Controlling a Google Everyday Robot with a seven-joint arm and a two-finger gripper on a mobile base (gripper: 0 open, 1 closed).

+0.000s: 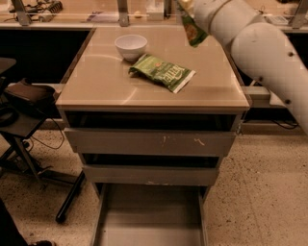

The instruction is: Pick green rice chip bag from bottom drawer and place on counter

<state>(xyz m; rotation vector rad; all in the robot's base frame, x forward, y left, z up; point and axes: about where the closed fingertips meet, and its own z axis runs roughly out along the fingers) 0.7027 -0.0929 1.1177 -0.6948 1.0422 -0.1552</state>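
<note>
The green rice chip bag [193,31] hangs in the air above the far right part of the counter [96,84], tilted, with pale chip pictures showing. My gripper [185,6] is at the top edge of the view, at the end of the white arm [260,43] that comes in from the right, and it is shut on the bag's top. The bottom drawer [149,216] is pulled out below the cabinet and its grey floor is bare.
A flatter darker-green bag with a white end [163,72] lies on the counter's middle. A white bowl [131,46] stands behind it. Two taller grey drawer fronts [149,141] are slightly open. A dark chair [24,96] stands at the left.
</note>
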